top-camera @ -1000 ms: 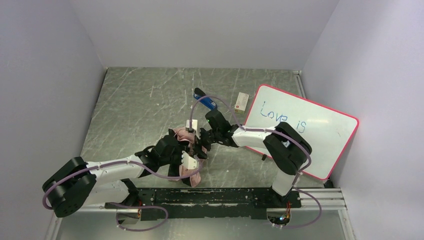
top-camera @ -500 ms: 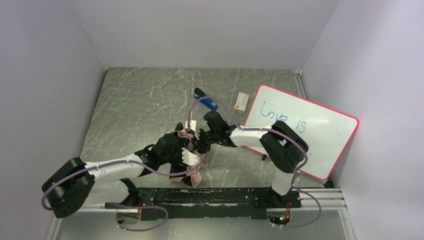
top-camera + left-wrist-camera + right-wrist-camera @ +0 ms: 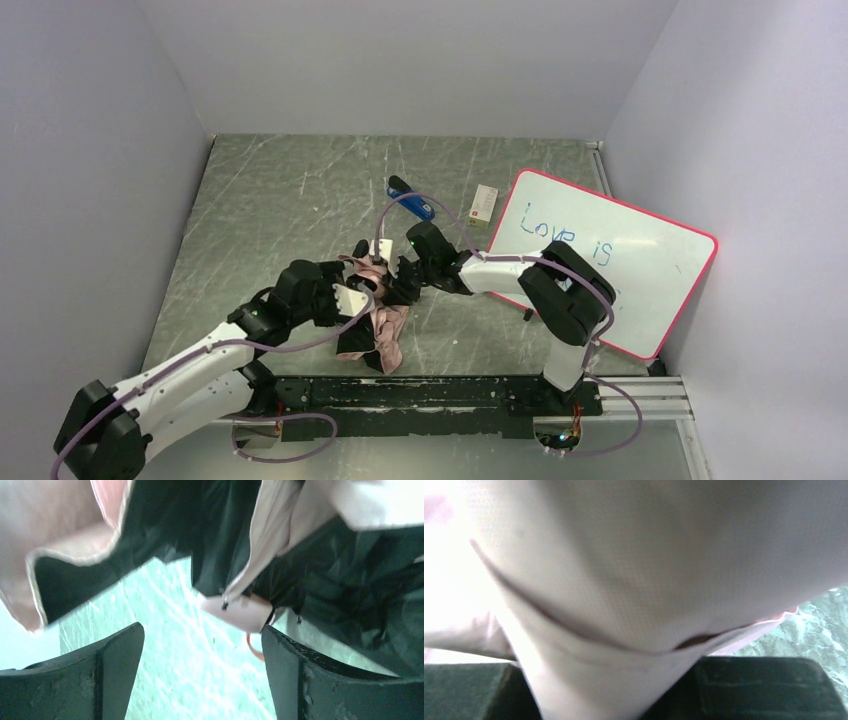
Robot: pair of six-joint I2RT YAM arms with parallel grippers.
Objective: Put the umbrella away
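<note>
"Love is" stands in blue handwriting on the pink-framed whiteboard (image 3: 640, 280), which lies to the right of the fingers of the right gripper (image 3: 390, 287). The small white box (image 3: 484, 203) beyond those fingers bears red print too small to read.

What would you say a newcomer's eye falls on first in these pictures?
The crumpled pink-and-black umbrella in the near middle draws the eye, pinched by the right gripper while the left gripper hangs open beside it. Next comes the pink-framed whiteboard reading "Love is", on the right.

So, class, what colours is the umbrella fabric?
The umbrella is pale pink outside, black inside; best in left wrist view.
</note>
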